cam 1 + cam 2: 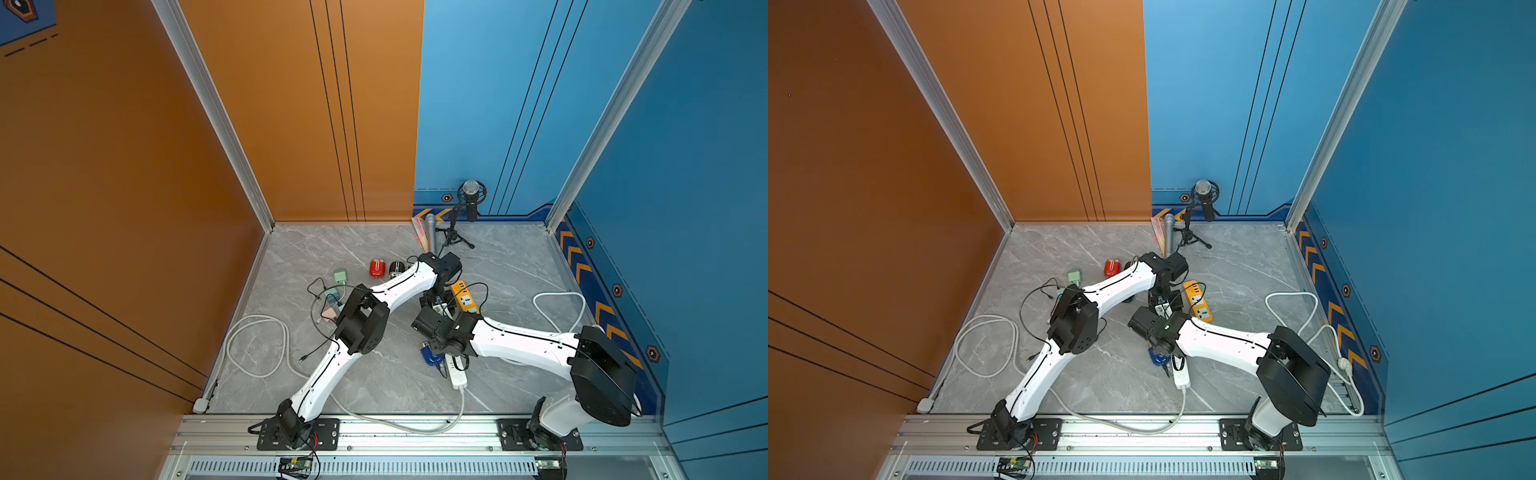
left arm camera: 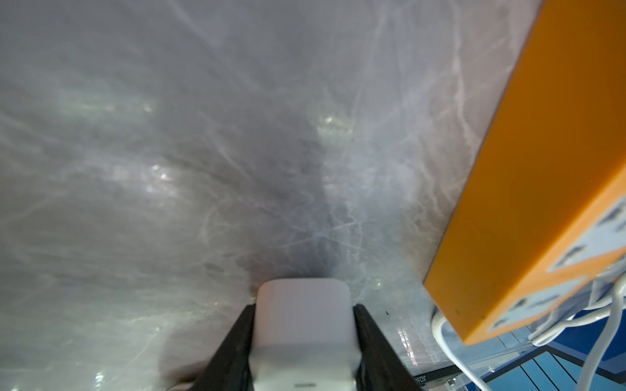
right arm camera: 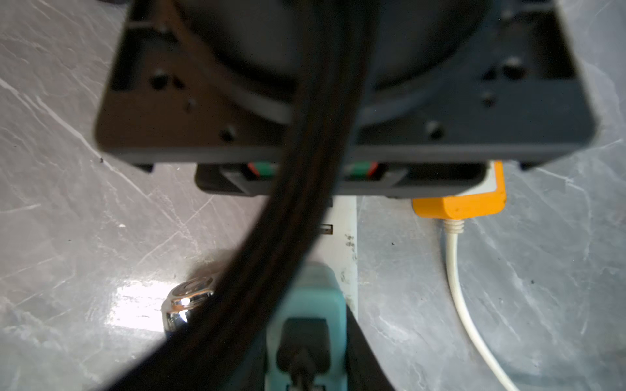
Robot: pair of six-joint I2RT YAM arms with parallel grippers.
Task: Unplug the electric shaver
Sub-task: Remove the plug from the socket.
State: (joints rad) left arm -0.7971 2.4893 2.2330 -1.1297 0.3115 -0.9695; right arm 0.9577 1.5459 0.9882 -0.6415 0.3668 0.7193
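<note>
Your right hand [image 3: 306,338] is clamping the teal plug [image 3: 306,294] at the bottom centre of the right wrist view, where the plug is sitting in the white power strip [image 3: 343,216]. Your left hand [image 2: 304,311] is gripping the far end of that strip, low in the middle of the left wrist view, and appears to be pinning it to the grey marble surface [image 1: 386,386]. The electric shaver [image 1: 428,355] is lying just left of the strip, below centre in both top views, with its blue body partly hidden under your right wrist. The chrome piece [image 3: 188,298] at the lower left of the right wrist view is probably its head.

You are handling a small, hard plastic plug that looks light, rigid and smooth-sided, so it is likely a little slippery. Be taking it by the flat sides of its body, as you are doing now, and not by the black cord [image 3: 299,369], which is soft and would strain at its root. The strip looks light too and will probably be lifting with the plug unless you are holding it down. Be pulling straight out of the socket, since the orange power strip [image 1: 465,297] is sitting just beside your left hand.
</note>
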